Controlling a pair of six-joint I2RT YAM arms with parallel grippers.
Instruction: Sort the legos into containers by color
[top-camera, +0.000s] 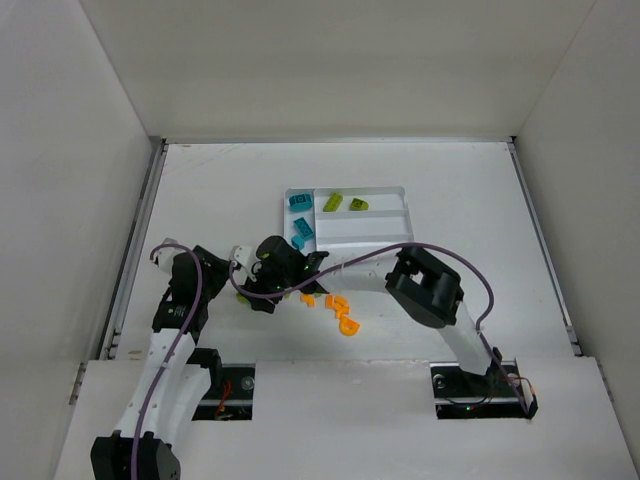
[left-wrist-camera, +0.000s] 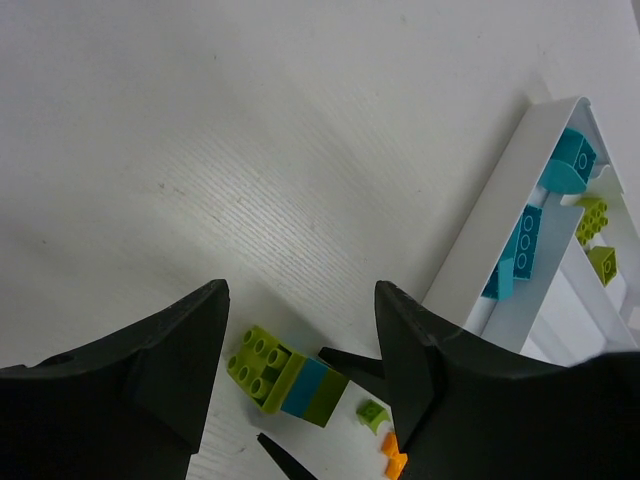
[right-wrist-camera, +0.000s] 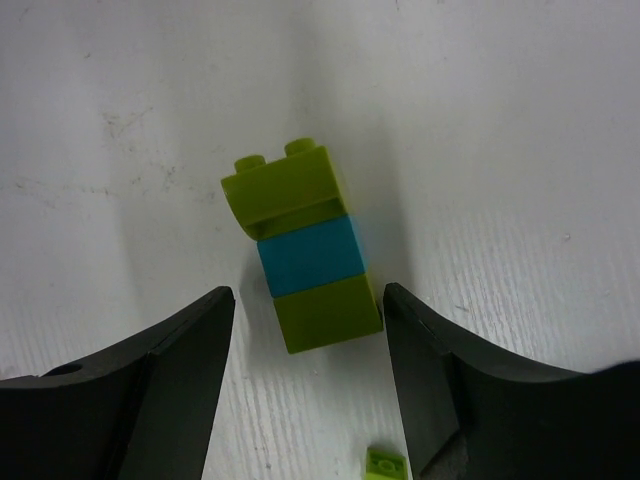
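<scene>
A short stack of legos (right-wrist-camera: 305, 245), lime green, teal and lime green, lies on its side on the table. My right gripper (right-wrist-camera: 308, 297) is open, its fingertips on either side of the stack's lower lime brick; the right finger (right-wrist-camera: 420, 350) is almost at the brick's corner. My left gripper (left-wrist-camera: 302, 300) is also open, above the same stack (left-wrist-camera: 290, 378) with a gap on each side. The white tray (top-camera: 400, 190) holds teal bricks (top-camera: 301, 229) in its narrow crosswise section and lime bricks (top-camera: 333, 201) in the long section beside it. Both grippers meet near the tray's front left corner.
Several orange bricks (top-camera: 342, 310) lie loose on the table in front of the tray. A tiny lime piece (right-wrist-camera: 385, 462) and an orange piece (left-wrist-camera: 394, 460) sit close to the stack. White walls enclose the table on three sides.
</scene>
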